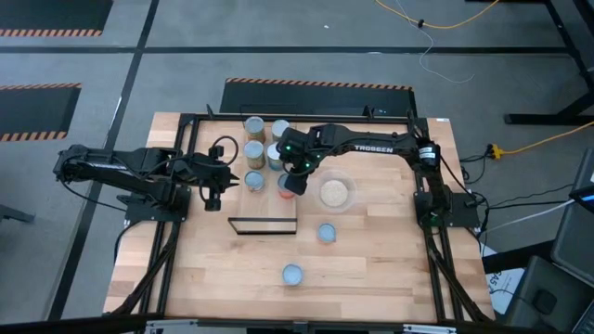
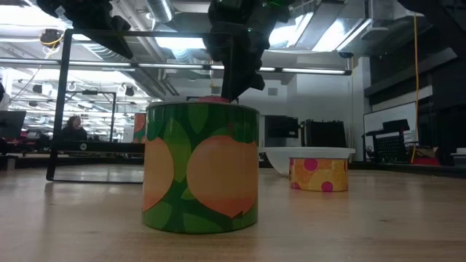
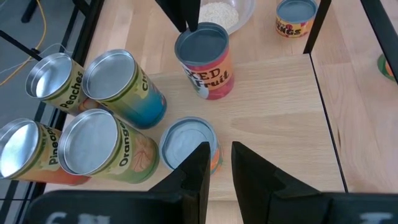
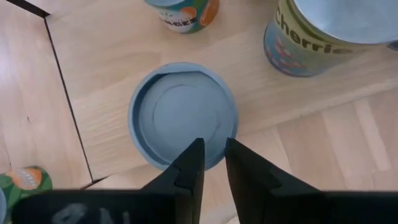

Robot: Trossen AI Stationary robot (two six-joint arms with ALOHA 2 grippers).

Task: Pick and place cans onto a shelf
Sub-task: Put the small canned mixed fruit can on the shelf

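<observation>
— Where do we find the right pincer (image 1: pixel 290 185)?

— At the frame's centre in the high view, above the red-labelled can (image 3: pixel 205 59) on the shelf (image 3: pixel 273 118). Its fingers stand narrow, and we think they hold nothing, though the view is tight.

— And the left pincer (image 1: pixel 212 197)?

— Left of centre, narrow too, beside the low blue-topped can (image 3: pixel 188 146). Four taller cans (image 3: pixel 118 87) crowd beside it; two more (image 1: pixel 326 232) sit on the surface lower in the frame.

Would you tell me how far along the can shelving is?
Done: six cans stand on the shelf. In hand: nothing visibly; right pincer hovers over the red can, left pincer beside the shelf. Left: two loose cans on the table.
</observation>
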